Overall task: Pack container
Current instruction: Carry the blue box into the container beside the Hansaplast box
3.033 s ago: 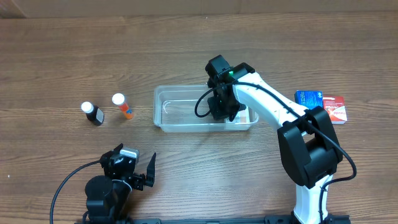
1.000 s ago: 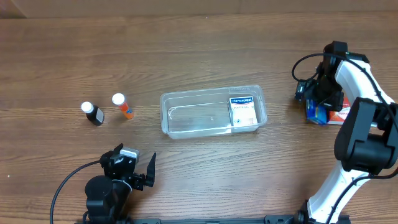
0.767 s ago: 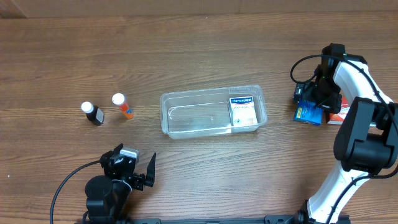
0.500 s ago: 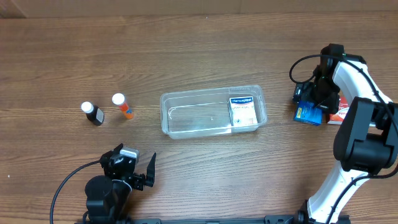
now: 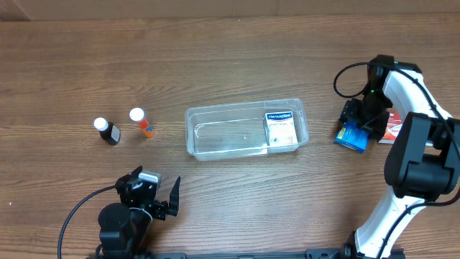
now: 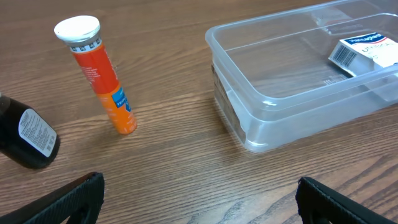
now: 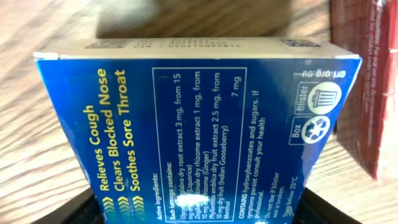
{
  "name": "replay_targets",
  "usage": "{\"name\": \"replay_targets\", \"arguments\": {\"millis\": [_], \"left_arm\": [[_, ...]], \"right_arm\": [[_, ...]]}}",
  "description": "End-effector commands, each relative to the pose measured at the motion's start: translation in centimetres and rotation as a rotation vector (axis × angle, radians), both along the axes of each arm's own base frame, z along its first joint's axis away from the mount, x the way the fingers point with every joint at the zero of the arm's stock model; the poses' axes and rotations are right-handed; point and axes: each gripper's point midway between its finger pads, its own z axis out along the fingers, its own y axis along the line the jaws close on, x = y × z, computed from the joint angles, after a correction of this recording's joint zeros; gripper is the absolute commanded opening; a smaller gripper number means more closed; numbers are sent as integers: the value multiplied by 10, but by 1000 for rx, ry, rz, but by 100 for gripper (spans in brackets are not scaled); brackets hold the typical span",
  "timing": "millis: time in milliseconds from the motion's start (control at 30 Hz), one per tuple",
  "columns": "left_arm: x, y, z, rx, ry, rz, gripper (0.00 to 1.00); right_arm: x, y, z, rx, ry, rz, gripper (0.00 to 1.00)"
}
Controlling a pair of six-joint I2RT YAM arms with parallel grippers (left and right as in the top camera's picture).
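Observation:
The clear container (image 5: 223,137) lies at the middle of the table with a white box (image 5: 281,129) flat in its right end. To its right, my right gripper (image 5: 357,124) is shut on a blue box (image 5: 349,137) of throat lozenges. In the right wrist view that blue box (image 7: 199,124) fills the frame between the dark fingers of my right gripper (image 7: 205,211). My left gripper (image 5: 157,198) rests open near the front edge, well short of the container (image 6: 298,81), with nothing between its fingers (image 6: 74,199).
An orange tube (image 5: 141,122) with a white cap and a dark bottle (image 5: 106,131) stand left of the container. A red box (image 5: 392,126) lies just right of the blue one, by the right arm. In the left wrist view the orange tube (image 6: 102,81) stands upright.
My right gripper has closed in on the blue box and shifted it a little left and toward the front, away from the red box. The left arm has not moved.

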Motion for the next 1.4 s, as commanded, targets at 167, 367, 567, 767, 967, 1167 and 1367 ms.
{"name": "replay_targets", "arguments": {"millis": [167, 367, 567, 767, 967, 1167, 1367], "left_arm": [[-1, 0, 1, 12, -8, -11, 100], [-1, 0, 1, 12, -8, -11, 100], [-1, 0, 1, 12, -8, -11, 100], [-1, 0, 1, 12, -8, -11, 100], [-1, 0, 1, 12, -8, -11, 100], [-1, 0, 1, 12, -8, -11, 100], [-1, 0, 1, 12, -8, -11, 100]], "right_arm": [[19, 71, 151, -62, -347, 213, 63], [-4, 148, 200, -38, -494, 406, 61], [-10, 232, 171, 27, -505, 531, 61], [-4, 259, 114, 19, -409, 543, 61], [1, 271, 87, 20, -374, 592, 61], [-9, 288, 64, 57, -310, 625, 61], [-17, 299, 40, 59, -253, 649, 62]]}}
